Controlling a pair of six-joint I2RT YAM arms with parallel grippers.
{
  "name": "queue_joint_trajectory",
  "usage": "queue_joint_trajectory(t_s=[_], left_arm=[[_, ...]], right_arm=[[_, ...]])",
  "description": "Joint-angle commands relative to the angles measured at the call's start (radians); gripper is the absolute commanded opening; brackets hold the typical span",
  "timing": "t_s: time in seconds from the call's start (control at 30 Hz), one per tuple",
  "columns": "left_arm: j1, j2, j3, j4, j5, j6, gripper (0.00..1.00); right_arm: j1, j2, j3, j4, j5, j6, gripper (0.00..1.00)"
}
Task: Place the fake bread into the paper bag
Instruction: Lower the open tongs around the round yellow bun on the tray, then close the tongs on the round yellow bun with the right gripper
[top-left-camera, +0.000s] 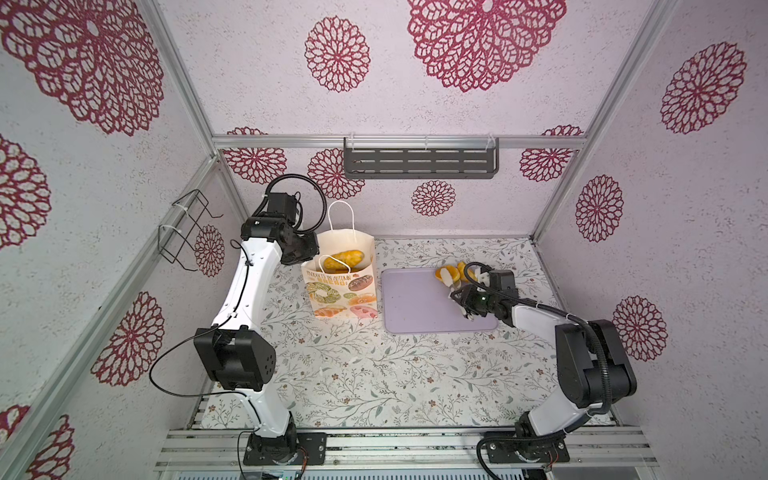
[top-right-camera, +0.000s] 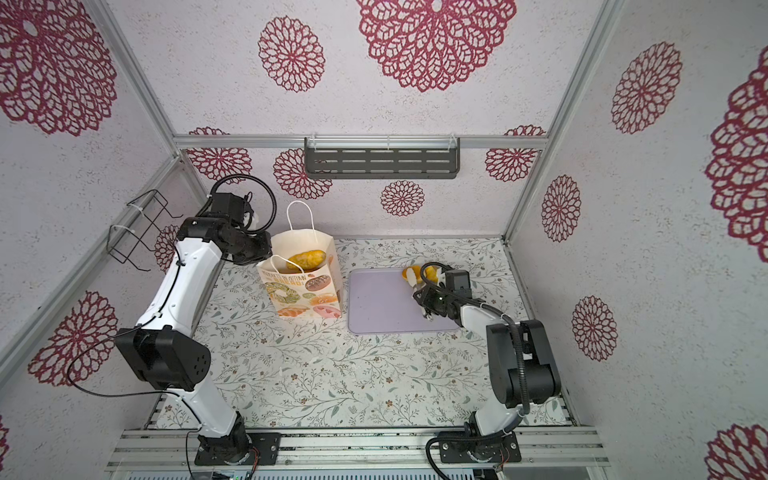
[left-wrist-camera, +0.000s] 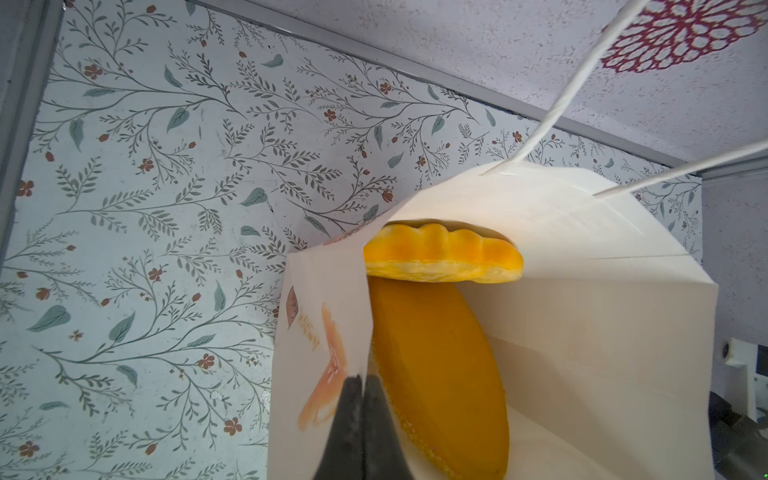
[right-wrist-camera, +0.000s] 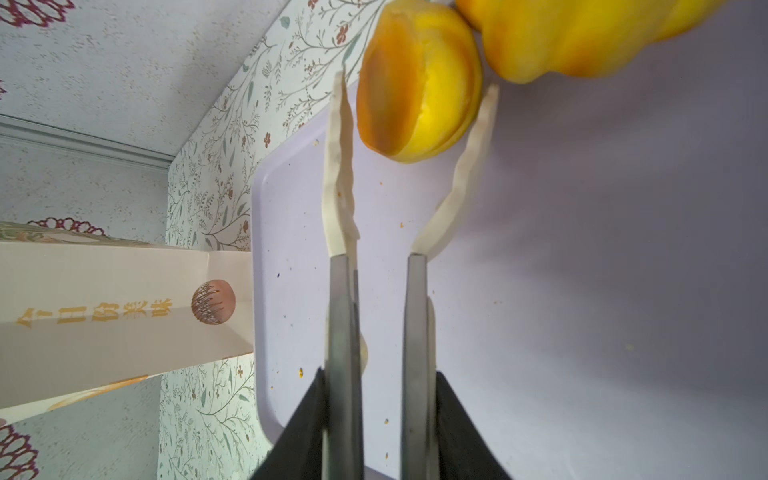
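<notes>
The cream paper bag (top-left-camera: 340, 291) (top-right-camera: 300, 291) stands upright left of the lilac tray (top-left-camera: 415, 311). Two pieces of fake bread (left-wrist-camera: 440, 253) lie inside it, a ridged loaf over a long oval loaf (left-wrist-camera: 436, 374). My left gripper (left-wrist-camera: 362, 378) is shut on the bag's side wall at the rim. My right gripper (right-wrist-camera: 380, 374) is closing on a pair of metal tongs (right-wrist-camera: 340, 166). Their white tips stand either side of a round orange bun (right-wrist-camera: 415, 104) (top-left-camera: 444, 274) at the tray's far edge. A lumpy yellow loaf (right-wrist-camera: 573, 33) lies right beside the bun.
A dark slotted shelf (top-left-camera: 419, 162) hangs on the back wall. A black wire rack (top-left-camera: 183, 232) hangs on the left wall. Small crumbs dot the tray (right-wrist-camera: 582, 249). The bag's side (right-wrist-camera: 104, 311) stands close to the tray's left edge.
</notes>
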Motion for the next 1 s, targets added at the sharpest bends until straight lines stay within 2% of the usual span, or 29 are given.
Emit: queue_joint_trajectory(t_s=[0.0,0.43,0.97], left_arm=[[-0.003,-0.010,0.000,0.006,-0.006,0.008,0.00],[-0.003,-0.002,0.000,0.006,0.003,0.004,0.00],[-0.004,-0.016,0.000,0.009,0.013,0.001,0.00]], right_arm=[[-0.009,-0.011,0.034,0.060,-0.027,0.015,0.33],[-0.009,-0.051,-0.003,0.077,-0.044,0.037,0.10],[0.001,-0.240,-0.083,0.041,-0.034,0.055,0.02]])
